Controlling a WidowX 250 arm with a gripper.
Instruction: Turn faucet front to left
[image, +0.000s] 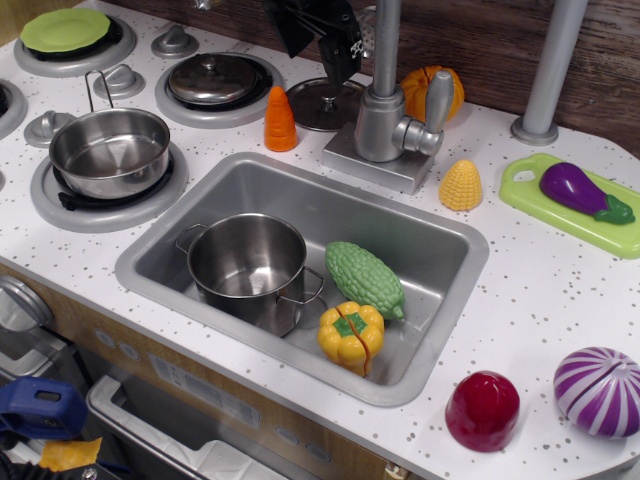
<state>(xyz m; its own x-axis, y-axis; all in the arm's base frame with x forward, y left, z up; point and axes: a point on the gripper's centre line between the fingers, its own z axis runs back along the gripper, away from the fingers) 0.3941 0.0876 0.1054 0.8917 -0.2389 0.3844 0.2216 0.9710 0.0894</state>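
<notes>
Nearest us, on the right of the speckled counter (560, 290), we list a dark red round piece (482, 410) and a purple striped onion (600, 390). In the sink (430, 250) we find a steel pot (248, 265), a bumpy green gourd (365, 278) and a yellow pepper (351, 335). On the left a second steel pot (110, 150) sits on a burner. Farther back we record a corn piece (461, 185), a green cutting board (530, 190) bearing an eggplant (580, 192), an orange carrot (280, 120) and a lidded burner (213, 80). The faucet (385, 120) stands at the sink's far rim, its base plate on the counter, its upright pipe running out of the top of the picture, its side lever on the right; an orange pumpkin (432, 90) lies behind it. The spout end is out of view, so we cannot tell which way it faces. At the far edge the black gripper (325, 35) hangs just left of the pipe, apparently not gripping it; we cannot tell whether its jaws are spread or pressed together. We judge that the turn cannot be confirmed either way from this view.
</notes>
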